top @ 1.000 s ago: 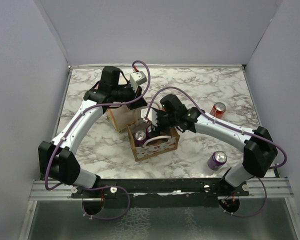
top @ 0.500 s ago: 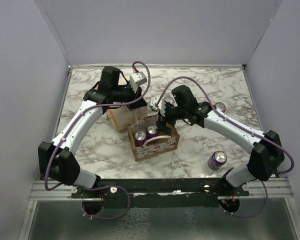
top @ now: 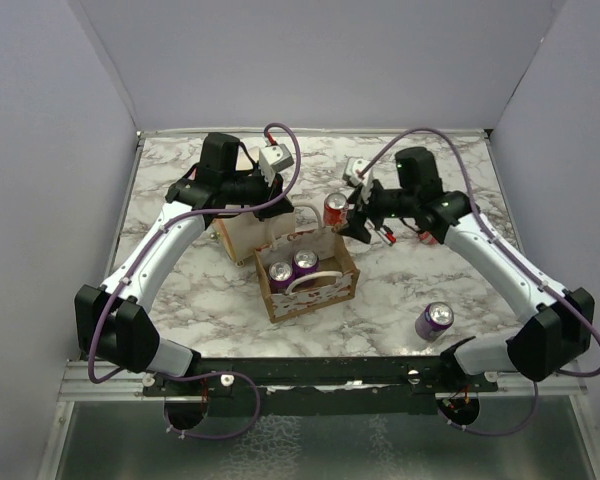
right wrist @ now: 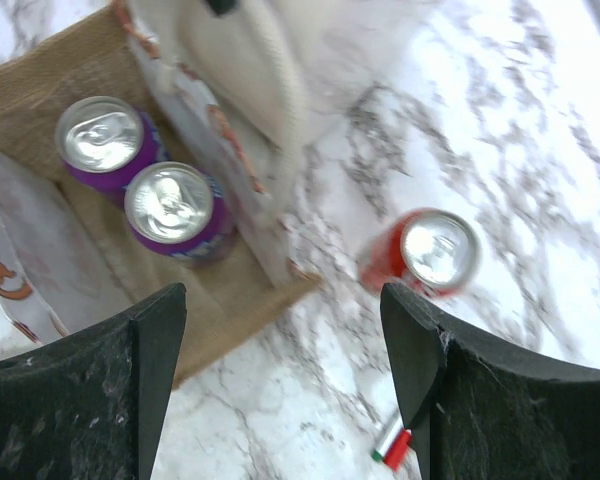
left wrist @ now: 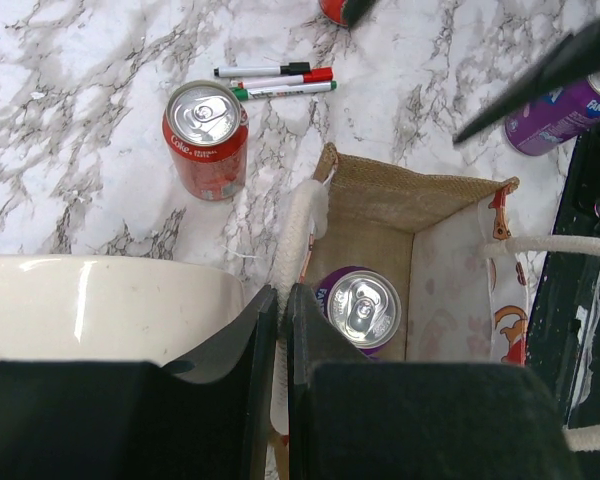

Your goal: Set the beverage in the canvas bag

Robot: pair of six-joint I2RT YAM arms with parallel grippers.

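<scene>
Nearest the front edge, toward the right corner, a spare purple can (top: 435, 320) is seen standing alone. At mid-bench the canvas bag (top: 332, 289) stands open, with two purple cans (right wrist: 140, 172) already upright inside, side by side. At its far-left rim the left gripper (left wrist: 282, 295) is held with fingers pressed together, apparently pinching a loop handle (left wrist: 298, 225), though the pinch itself is hidden.

Just beyond the bag's far wall the red can (right wrist: 430, 255) stands upright on the marble, and the other red can, farther right, is taken as the beverage to be packed. The right gripper (right wrist: 285, 300) is moving quickly to the right, fingers spread wide and empty.

The can is judged to be rigid but thin-walled, smooth and liable to slip. Its weight depends on whether it is full, which cannot be told. It is best clasped across the round side wall at mid-height and kept upright.

Left of the bag a cream cylinder (left wrist: 100, 300) is seen, and some markers (left wrist: 275, 80) lie toward the back edge.
</scene>
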